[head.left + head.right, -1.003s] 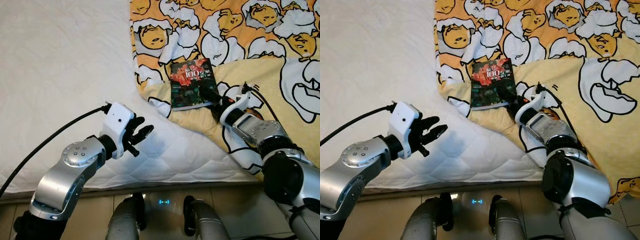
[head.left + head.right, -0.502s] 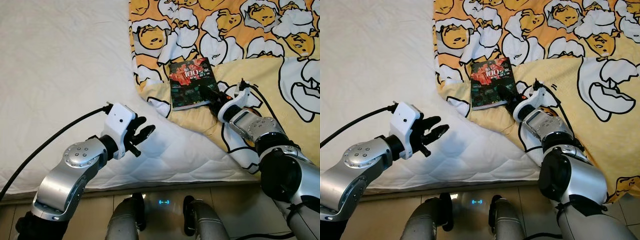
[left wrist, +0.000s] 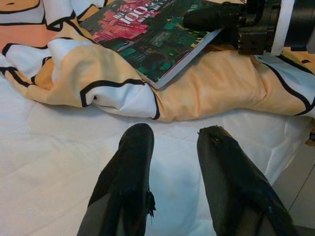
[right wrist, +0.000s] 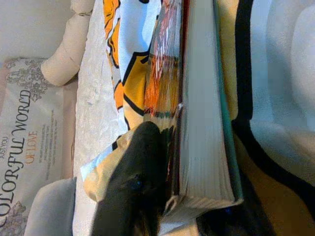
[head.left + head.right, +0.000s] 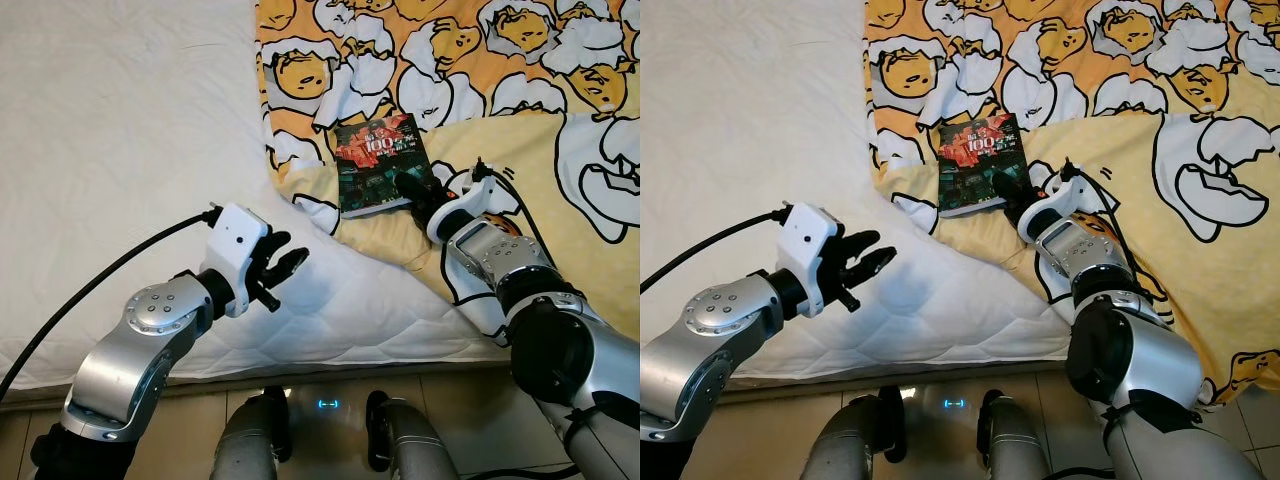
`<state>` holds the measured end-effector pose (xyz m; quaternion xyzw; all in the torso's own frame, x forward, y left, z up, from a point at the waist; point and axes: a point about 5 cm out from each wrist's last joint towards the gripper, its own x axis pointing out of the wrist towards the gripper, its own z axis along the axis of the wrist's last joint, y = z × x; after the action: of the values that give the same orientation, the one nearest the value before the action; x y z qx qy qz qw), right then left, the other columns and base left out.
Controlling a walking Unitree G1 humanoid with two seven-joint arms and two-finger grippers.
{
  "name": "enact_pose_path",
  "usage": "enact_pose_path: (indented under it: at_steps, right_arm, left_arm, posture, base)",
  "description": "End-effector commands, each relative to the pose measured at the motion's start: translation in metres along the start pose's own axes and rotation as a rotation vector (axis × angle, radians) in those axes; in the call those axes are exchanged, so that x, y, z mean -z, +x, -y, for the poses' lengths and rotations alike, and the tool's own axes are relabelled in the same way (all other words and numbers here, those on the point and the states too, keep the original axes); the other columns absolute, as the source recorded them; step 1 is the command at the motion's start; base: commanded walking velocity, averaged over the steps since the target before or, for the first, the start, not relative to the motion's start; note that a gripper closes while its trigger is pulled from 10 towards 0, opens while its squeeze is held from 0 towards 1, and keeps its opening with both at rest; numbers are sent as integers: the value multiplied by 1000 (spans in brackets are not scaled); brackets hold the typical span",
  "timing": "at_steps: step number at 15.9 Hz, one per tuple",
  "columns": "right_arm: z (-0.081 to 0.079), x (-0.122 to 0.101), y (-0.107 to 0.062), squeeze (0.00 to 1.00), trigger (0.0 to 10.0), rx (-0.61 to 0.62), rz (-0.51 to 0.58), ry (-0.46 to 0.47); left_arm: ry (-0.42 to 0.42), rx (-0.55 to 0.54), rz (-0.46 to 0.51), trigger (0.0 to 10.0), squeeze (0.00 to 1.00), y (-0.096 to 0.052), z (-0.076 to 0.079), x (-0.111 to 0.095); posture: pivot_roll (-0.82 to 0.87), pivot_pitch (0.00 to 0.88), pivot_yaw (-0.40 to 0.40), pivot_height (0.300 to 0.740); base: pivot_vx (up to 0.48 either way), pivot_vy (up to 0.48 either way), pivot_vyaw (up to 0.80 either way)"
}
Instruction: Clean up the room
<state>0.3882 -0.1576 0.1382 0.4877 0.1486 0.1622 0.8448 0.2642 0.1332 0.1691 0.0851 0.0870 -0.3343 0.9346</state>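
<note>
Home bedroom: white quilted mattress (image 5: 120, 150), cartoon-print duvet (image 5: 520, 90) over its right part, tiled floor (image 5: 330, 395) below.

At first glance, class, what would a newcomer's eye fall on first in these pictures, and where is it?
The yellow cartoon blanket covering the bed's right side, against the white mattress on the left. On the blanket lies a dark book, its near corner pinched by the right gripper. The left gripper hovers open above the mattress.

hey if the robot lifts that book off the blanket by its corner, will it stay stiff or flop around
Probably it will sag some: the book looks like a thick glossy paperback, and the right gripper pinches only one corner. The shiny cover might slip between the fingers. The soft rumpled blanket offers little to press against.
</note>
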Motion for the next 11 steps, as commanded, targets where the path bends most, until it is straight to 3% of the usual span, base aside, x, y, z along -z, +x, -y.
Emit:
enact_pose_path:
  at_steps: [1, 7, 11]
  right_arm:
    - [-4, 3, 3, 0, 0, -15, -2, 14]
    - [0, 0, 0, 0, 0, -22, 3, -1]
    - [-6, -18, -9, 0, 0, -173, 24, -50]
  left_arm:
    - [-14, -5, -20, 10000, 0, -2, 0, 6]
    - [-19, -4, -21, 10000, 0, 0, 1, 7]
    - [-27, -43, 10, 10000, 0, 2, 1, 7]
  posture:
    - [8, 293, 10, 740]
    - [2, 291, 14, 740]
    - [-6, 249, -6, 740]
  base:
    - [0, 0, 0]
    - [0, 0, 0]
    - [0, 0, 0]
